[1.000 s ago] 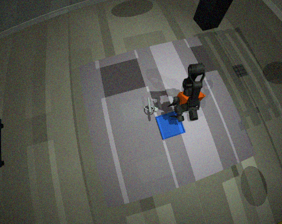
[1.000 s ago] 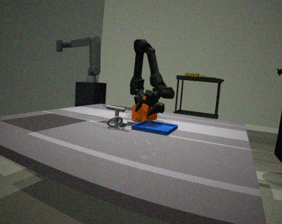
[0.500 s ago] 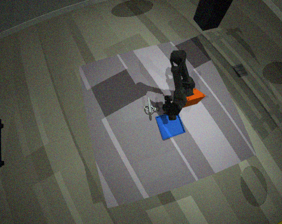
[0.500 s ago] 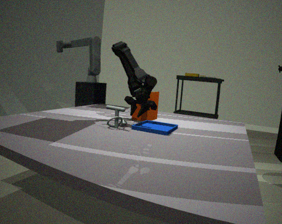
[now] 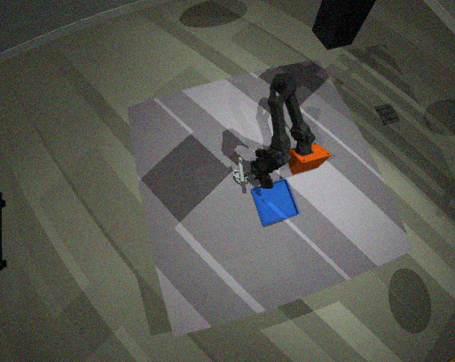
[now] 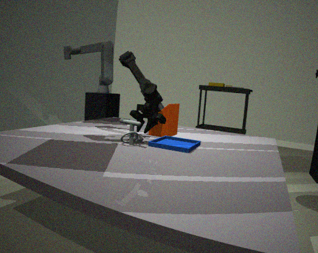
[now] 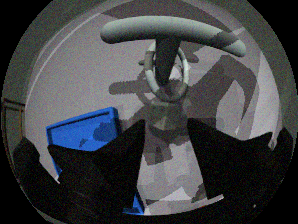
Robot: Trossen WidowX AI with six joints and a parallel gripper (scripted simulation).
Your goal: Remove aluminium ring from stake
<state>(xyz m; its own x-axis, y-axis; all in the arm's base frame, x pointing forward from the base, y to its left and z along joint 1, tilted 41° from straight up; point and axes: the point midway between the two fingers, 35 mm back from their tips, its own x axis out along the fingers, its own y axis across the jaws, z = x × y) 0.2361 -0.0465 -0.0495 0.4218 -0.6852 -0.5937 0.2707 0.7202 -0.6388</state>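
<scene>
Aluminium ring (image 5: pixel 235 177) (image 6: pixel 123 137) (image 7: pixel 186 75), thin and round, is seen around the foot of the steel T-shaped stake (image 5: pixel 241 168) (image 6: pixel 131 122) (image 7: pixel 172 28). Beside the stake, the black claw (image 5: pixel 259 179) (image 6: pixel 144 131) (image 7: pixel 166 123) is held about half open, with nothing gripped.
</scene>
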